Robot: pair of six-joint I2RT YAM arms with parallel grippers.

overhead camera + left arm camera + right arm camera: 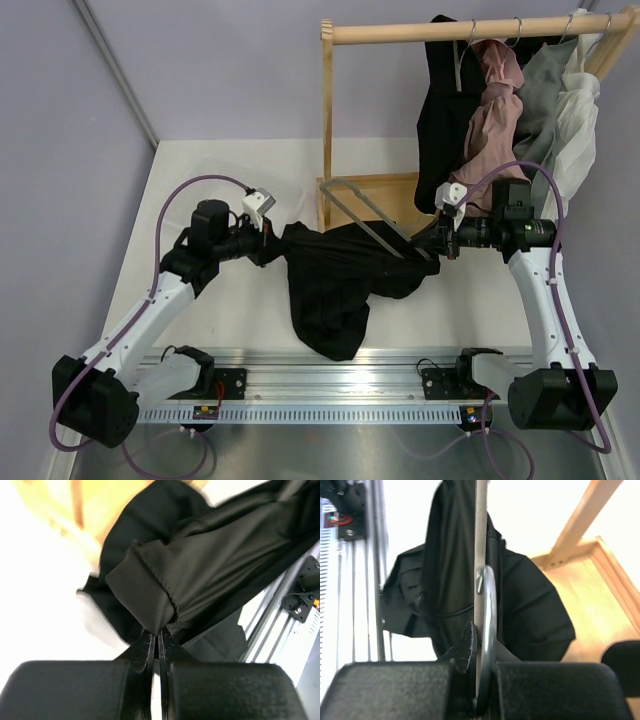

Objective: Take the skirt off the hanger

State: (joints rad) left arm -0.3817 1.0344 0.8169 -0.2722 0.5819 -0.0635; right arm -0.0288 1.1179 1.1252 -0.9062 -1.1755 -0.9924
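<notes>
Top external: left hand (272,240) pinches skirt (340,285) (right hand (432,241) clamps hanger (370,228)).

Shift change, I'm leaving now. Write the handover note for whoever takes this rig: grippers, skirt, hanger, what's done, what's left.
Left gripper: shut on a folded edge of the skirt.
Right gripper: shut on the hanger, at its metal hook.
Position: both are off the rack, stretched between the two arms over the table. The skirt's loose part sags toward the near rail.
Done: both things are gripped and one hanger arm is bare.
Left: the hanger's end near the right gripper is still under the cloth. Pulling the arms apart should free it.
</notes>
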